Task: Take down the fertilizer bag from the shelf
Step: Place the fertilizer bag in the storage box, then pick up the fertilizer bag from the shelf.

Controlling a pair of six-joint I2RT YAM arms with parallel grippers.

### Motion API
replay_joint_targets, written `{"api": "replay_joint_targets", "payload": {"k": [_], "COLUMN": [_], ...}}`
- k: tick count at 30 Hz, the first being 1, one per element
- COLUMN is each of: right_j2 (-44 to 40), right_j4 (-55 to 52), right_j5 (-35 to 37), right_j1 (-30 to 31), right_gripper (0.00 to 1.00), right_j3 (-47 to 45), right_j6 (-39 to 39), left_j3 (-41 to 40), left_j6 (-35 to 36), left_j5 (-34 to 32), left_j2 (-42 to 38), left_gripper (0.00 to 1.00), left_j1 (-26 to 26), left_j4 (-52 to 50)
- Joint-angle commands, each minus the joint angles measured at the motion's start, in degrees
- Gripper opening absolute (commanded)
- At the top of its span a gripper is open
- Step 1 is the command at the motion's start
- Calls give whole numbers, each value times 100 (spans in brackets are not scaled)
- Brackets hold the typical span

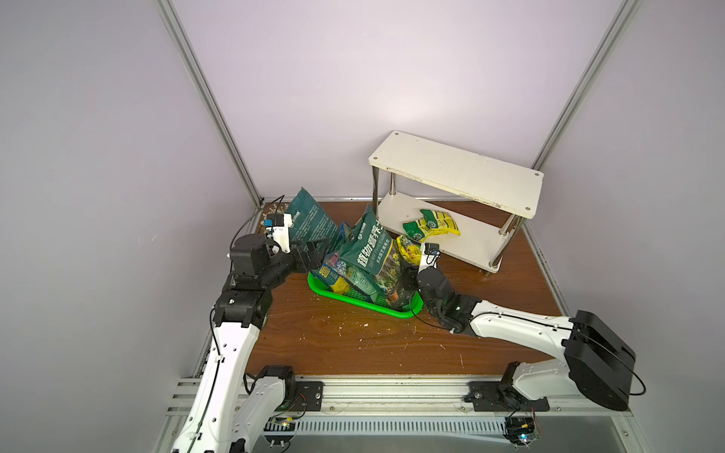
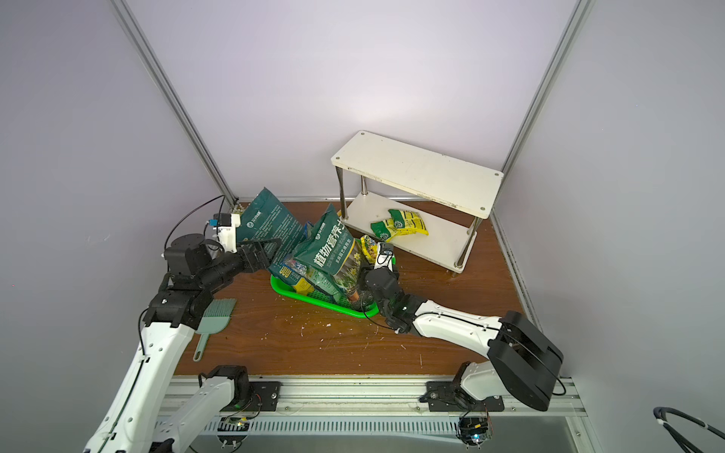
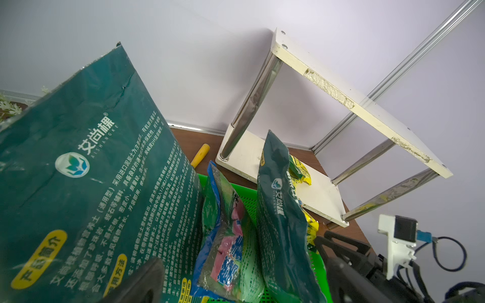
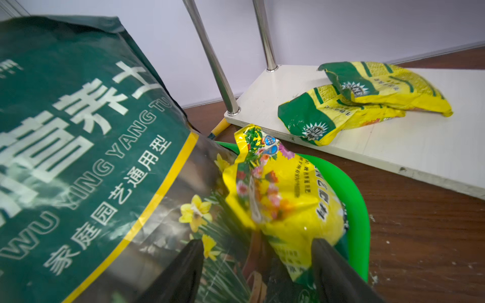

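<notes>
The shelf (image 1: 455, 172) (image 2: 416, 172) stands at the back right. Two small yellow-and-green fertilizer bags (image 1: 431, 229) (image 2: 400, 228) (image 4: 354, 105) lie overlapping on its lower board; the top board is bare. A green basket (image 1: 353, 304) (image 4: 359, 204) in front of the shelf holds several bags. One of them, a yellow flowered bag (image 4: 283, 189) (image 1: 408, 249), sits at the basket's right end. My right gripper (image 4: 257, 244) (image 1: 408, 274) is open just in front of that bag, pinching nothing. My left gripper (image 1: 317, 251) (image 3: 241, 267) is open beside a tall dark green bag (image 1: 314, 223) at the basket's left end.
A second dark green bag (image 1: 368, 251) leans upright in the basket's middle. A teal hand brush (image 2: 214, 317) lies by the left arm. A yellow handle (image 3: 200, 154) lies behind the basket. Walls close in the back and both sides.
</notes>
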Motion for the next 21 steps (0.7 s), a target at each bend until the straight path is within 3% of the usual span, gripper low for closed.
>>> {"api": "replay_joint_targets", "payload": {"k": [1, 5, 8, 10, 15, 21], "right_j2": [-497, -737, -601, -291, 774, 1596], "right_j4": [-381, -368, -475, -484, -623, -766], "right_j5": [505, 478, -588, -933, -412, -1221], "right_j1": [-33, -465, -1374, -1841, -2098, -2458], "right_gripper": [80, 81, 81, 80, 78, 69], "right_j3": [377, 562, 694, 838, 1550, 2253], "right_j6": [-660, -1689, -2030, -2328, -3326, -3370], "left_j3": [-71, -99, -179, -203, -255, -285], "left_j6": [9, 61, 131, 161, 188, 79], "left_j5": [93, 162, 177, 85, 64, 250], "left_j2": [-98, -140, -280, -389, -476, -336], "left_gripper": [100, 100, 100, 100, 100, 100], "left_j1": [77, 77, 77, 77, 77, 77], "left_j4": [162, 162, 157, 159, 158, 149]}}
